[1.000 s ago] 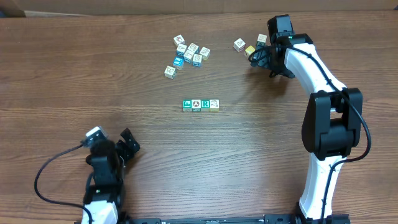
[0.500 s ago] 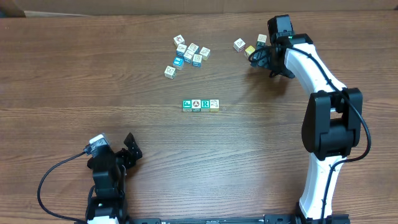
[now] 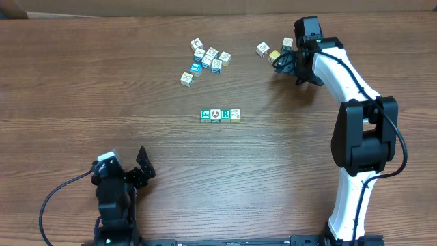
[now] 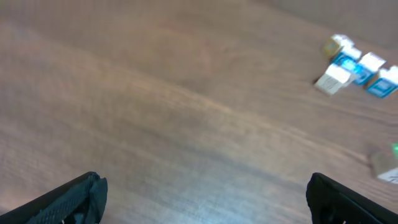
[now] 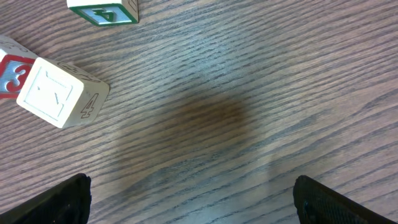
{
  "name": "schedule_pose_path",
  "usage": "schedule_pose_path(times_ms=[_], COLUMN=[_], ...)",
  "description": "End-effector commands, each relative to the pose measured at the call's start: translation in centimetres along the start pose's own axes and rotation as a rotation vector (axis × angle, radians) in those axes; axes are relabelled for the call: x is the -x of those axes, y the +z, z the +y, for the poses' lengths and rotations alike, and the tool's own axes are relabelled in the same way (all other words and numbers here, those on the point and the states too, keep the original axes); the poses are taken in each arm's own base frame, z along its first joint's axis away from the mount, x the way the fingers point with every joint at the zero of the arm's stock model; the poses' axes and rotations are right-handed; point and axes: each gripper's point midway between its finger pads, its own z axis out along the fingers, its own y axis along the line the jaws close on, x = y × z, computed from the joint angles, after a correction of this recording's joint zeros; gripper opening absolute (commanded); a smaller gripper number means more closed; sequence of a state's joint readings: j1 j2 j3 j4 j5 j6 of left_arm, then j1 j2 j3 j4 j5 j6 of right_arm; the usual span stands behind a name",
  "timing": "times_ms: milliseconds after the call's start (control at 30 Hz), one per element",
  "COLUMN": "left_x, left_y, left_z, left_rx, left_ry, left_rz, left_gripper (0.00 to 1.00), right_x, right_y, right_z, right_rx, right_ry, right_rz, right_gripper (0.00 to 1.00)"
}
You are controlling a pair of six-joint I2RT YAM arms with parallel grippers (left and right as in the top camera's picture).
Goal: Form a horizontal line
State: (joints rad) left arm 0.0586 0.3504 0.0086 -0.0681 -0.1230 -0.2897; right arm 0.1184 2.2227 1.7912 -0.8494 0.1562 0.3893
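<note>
A row of four letter blocks (image 3: 220, 115) lies side by side at the table's middle. A loose cluster of several blocks (image 3: 207, 58) lies at the back; it also shows in the left wrist view (image 4: 354, 62). Three more blocks (image 3: 274, 49) lie at the back right. My right gripper (image 3: 281, 63) is open and empty just in front of them; in the right wrist view (image 5: 193, 199) a cream block (image 5: 59, 92), a red-faced block (image 5: 7, 78) and a green "4" block (image 5: 102, 11) lie ahead. My left gripper (image 3: 140, 171) is open and empty near the front left, over bare wood (image 4: 205, 199).
The wooden table (image 3: 82, 82) stretches across the whole view. A black cable (image 3: 51, 198) loops from the left arm at the front left. The right arm's white links (image 3: 348, 75) run down the right side.
The left arm has risen a little and turned, its gripper still open. The right arm and all blocks have not moved.
</note>
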Motion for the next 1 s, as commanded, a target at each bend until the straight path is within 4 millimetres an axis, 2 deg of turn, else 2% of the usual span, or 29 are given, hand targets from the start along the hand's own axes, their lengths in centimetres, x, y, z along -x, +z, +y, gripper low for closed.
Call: schedule_pose_path(times_ms=[0,433,967], left_x=[0.7,5.7,6.2], left_y=[-0.3,-3.1,-3.4], left_z=[-0.7,-3.5,-3.8], left_rx=[-0.037,-0.145,-0.159], left_ry=[0.073,0.218,0.231], left_rz=[-0.035,-0.295,-0.320], left_gripper=[1.00,0.99,1.00], right_x=[-0.1,-0.1,-0.1], right_y=[0.1,0.1,0.1], right_z=[0.1,0.1,0.1], right_rx=[0.000,0.000,0.000], right_ry=[0.001,0.001,0.001], right_rz=[0.001,0.001,0.001], right_gripper=[1.00,1.00,1.00])
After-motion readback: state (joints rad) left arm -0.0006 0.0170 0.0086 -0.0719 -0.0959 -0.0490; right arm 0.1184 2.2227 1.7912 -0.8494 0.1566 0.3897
